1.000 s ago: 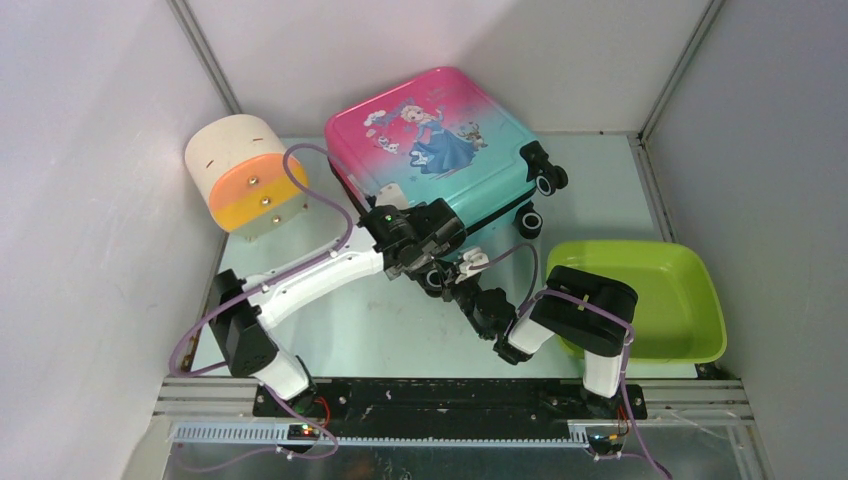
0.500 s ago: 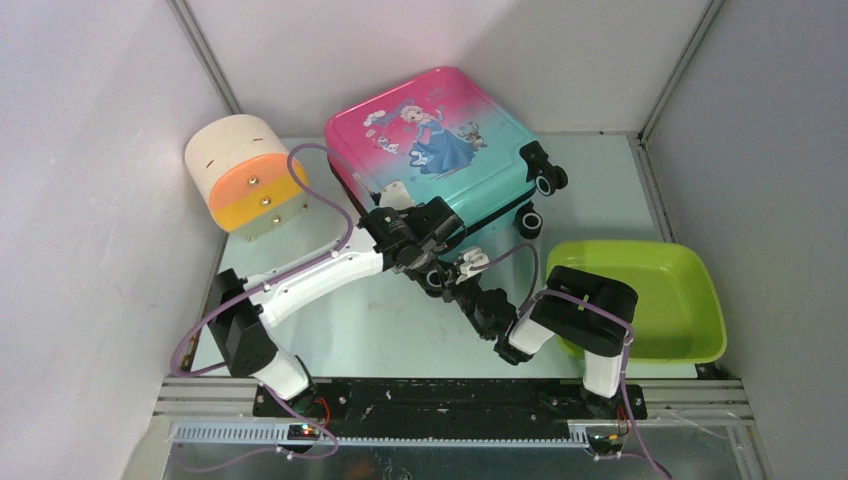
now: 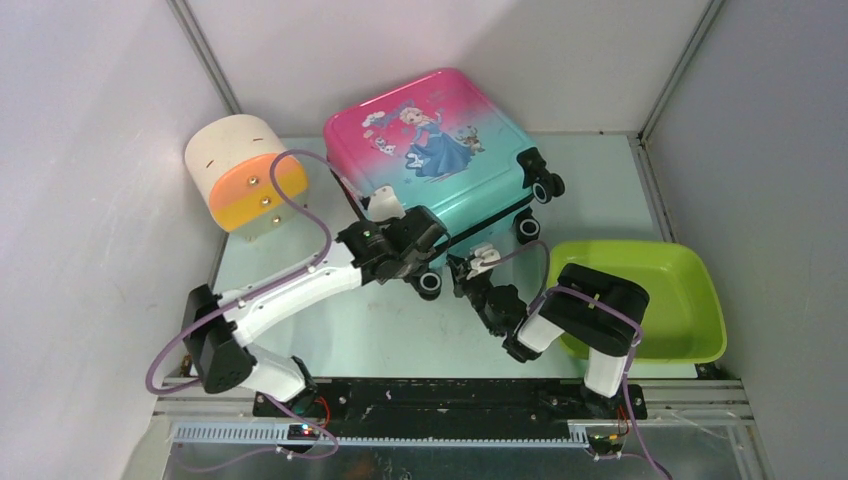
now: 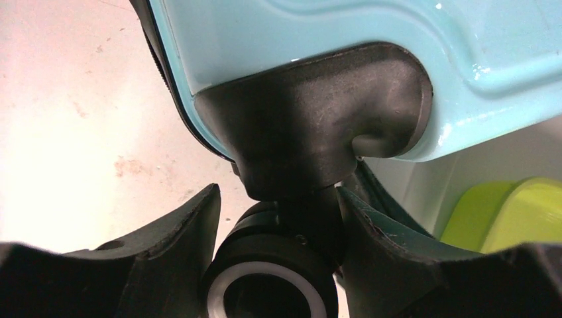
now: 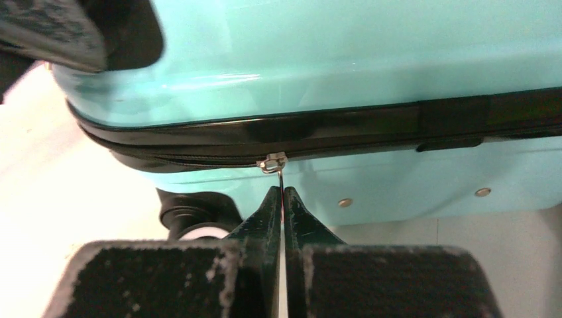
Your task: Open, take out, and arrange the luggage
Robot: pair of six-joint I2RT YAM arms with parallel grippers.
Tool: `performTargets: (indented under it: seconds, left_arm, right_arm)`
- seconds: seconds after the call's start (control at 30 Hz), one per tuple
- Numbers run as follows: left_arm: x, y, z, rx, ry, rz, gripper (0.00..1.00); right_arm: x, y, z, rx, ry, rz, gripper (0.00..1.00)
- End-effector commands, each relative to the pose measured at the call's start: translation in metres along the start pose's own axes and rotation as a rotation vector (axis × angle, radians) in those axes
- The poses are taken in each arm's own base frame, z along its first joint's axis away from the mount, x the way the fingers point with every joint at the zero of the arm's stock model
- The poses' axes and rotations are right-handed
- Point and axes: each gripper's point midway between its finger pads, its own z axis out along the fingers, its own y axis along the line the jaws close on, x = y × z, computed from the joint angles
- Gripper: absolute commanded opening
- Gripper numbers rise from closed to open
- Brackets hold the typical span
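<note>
Left tool (image 4: 277, 193): clamped on a black caster wheel (image 4: 268, 288) at the near teal corner of the luggage (image 3: 440, 150). One finger sits against each side of the wheel, just under its dark corner housing. A second ago I saw this tool open wider over that corner. It has since closed and turned slightly, and the arm's elbow has swung out with it.

Right tool (image 5: 281, 195): pinched tight on the metal zipper pull (image 5: 275, 163). The pull hangs from the black zip line along the near side of the luggage. This grasp is unchanged, though the tool has moved slightly along that side.

The luggage lies closed, print side up, towards the back of the table (image 3: 380, 330). Its teal end is nearest the arms. Its two far wheels have moved slightly nearer the arms than a second ago, so the shell has turned slightly.

A cream-and-orange cylinder (image 3: 245, 175) stands just beside the pink end of the luggage, in the same place as before. A lime-green tub (image 3: 660, 300) sits near the wheeled end, also in the same place.
</note>
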Motion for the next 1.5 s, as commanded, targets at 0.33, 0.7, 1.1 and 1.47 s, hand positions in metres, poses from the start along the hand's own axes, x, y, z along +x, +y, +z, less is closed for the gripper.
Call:
performTargets:
  seconds: [0.33,0.7,1.1,1.47]
  left_arm:
    - [-0.034,0.028,-0.037,0.139,-0.078,0.008,0.00]
    - [-0.037,0.026,-0.044,0.169,-0.072,-0.011,0.00]
    - [-0.034,0.030,-0.048,0.168,-0.050,-0.027,0.00]
    - [-0.049,0.054,-0.057,0.131,-0.109,-0.001,0.00]
  right_arm:
    - [0.011,0.029,0.003,-0.080,0.012,0.015,0.33]
    - [0.023,0.029,0.014,-0.038,0.022,0.027,0.52]
    - [0.016,0.019,0.029,-0.030,0.000,0.062,0.16]
    - [0.001,-0.011,0.018,0.048,-0.019,0.072,0.00]
